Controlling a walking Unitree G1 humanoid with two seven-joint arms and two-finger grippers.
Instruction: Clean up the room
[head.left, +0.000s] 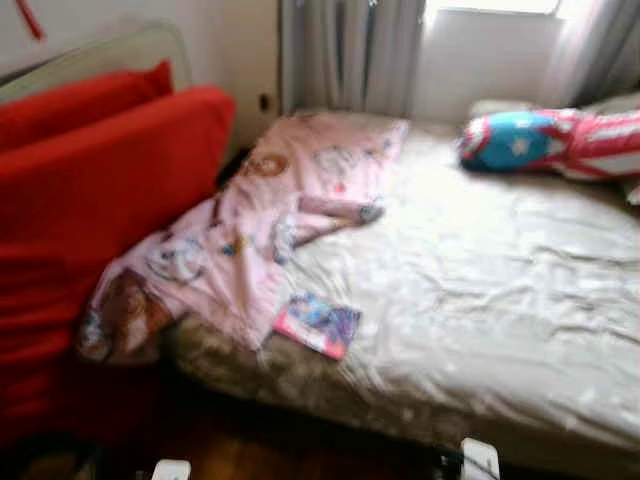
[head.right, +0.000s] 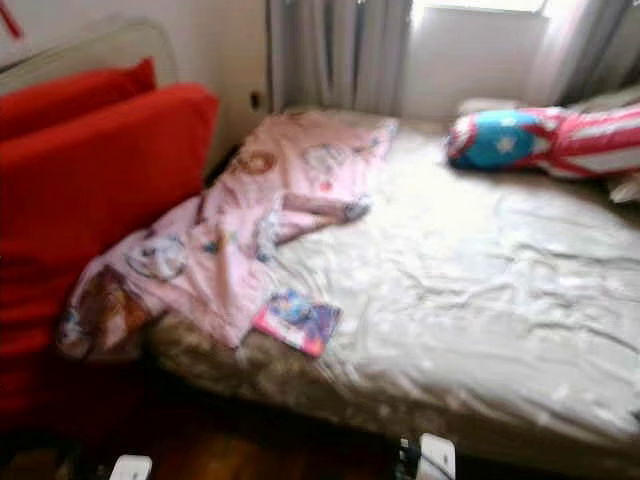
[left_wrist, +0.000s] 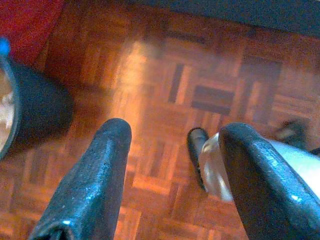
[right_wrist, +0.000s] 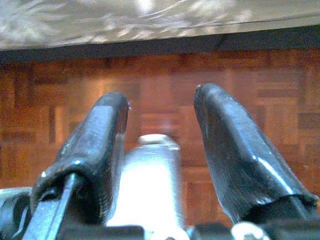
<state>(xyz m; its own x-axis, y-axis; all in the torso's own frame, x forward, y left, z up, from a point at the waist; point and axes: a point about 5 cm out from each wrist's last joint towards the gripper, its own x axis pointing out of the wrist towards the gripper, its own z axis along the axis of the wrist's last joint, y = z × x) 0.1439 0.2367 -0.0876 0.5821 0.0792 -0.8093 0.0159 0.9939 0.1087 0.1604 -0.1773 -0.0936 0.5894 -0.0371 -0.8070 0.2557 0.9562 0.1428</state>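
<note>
Partly blurred pink blanket (head.left: 250, 230) overhanging bed (head.left: 480, 290).

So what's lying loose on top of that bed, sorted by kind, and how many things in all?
Pink printed blanket: 1
Colourful booklet, near the bed's front edge: 1
Red, white and blue star pillow, by the window: 1
Beige pillows, behind the star pillow: at least 1
Total: at least 4

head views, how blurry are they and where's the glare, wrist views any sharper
Both eye views are softly motion-blurred, with window glare washing out the cream bedsheet; left wrist view shows the left gripper open and fairly sharp, a light streak on the parquet floor; right wrist view shows the right gripper open, slightly soft.
</note>
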